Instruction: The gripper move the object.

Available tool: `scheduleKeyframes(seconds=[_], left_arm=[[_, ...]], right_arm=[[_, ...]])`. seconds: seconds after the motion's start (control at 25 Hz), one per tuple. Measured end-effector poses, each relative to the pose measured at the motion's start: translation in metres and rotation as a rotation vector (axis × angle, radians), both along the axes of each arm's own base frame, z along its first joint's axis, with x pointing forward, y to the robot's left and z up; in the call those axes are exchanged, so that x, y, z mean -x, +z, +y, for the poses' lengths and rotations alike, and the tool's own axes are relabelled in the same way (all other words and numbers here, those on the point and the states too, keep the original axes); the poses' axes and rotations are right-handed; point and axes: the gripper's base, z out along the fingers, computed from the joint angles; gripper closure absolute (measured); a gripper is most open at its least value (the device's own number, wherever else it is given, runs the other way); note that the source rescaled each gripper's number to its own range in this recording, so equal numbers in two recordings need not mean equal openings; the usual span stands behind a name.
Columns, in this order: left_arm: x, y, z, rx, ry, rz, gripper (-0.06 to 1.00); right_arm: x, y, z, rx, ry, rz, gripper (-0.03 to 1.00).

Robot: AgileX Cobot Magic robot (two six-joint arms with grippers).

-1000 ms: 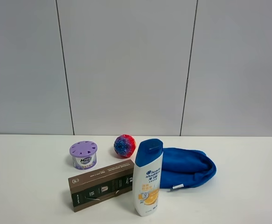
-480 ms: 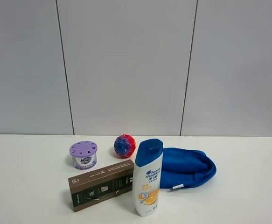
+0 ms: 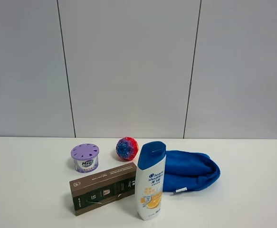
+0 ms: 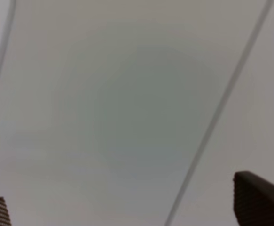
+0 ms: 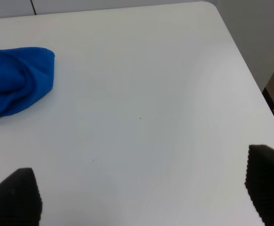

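Black jaws of both grippers [image 4: 127, 212] [image 5: 141, 188] spread wide, gripping nothing, away from the bottle [image 3: 150, 180].

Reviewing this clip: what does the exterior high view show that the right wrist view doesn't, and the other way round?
Only the exterior high view shows the shampoo bottle standing upright, the brown box lying beside it, the purple-lidded tub, the speckled ball and the wall panels behind. No arm appears there.

Only the right wrist view shows the right gripper, jaws spread wide apart over bare table, holding nothing, and the table's rounded corner.

Both share the white table and the blue cloth, of which the wrist view catches just one end.
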Motion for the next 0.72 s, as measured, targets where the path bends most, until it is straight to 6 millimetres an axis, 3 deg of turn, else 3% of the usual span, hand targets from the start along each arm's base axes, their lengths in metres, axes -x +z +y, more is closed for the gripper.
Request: scheduleKeyframes(seconds=[0.16,0.44,0.72], left_arm=[[0.010,-0.007,-0.008,-0.030,-0.095,0.077,0.02],[0.014,-0.021,-0.013,-0.297,-0.193,0.242,0.02],[0.030,-0.035,-0.013,-0.422,-0.249,0.343,0.02]], right_arm=[[0.000,0.000,0.000,0.000,0.000,0.000,-0.03],[0.000,0.000,0.000,0.000,0.000,0.000,-0.03],[0.000,0.000,0.000,0.000,0.000,0.000,-0.03]])
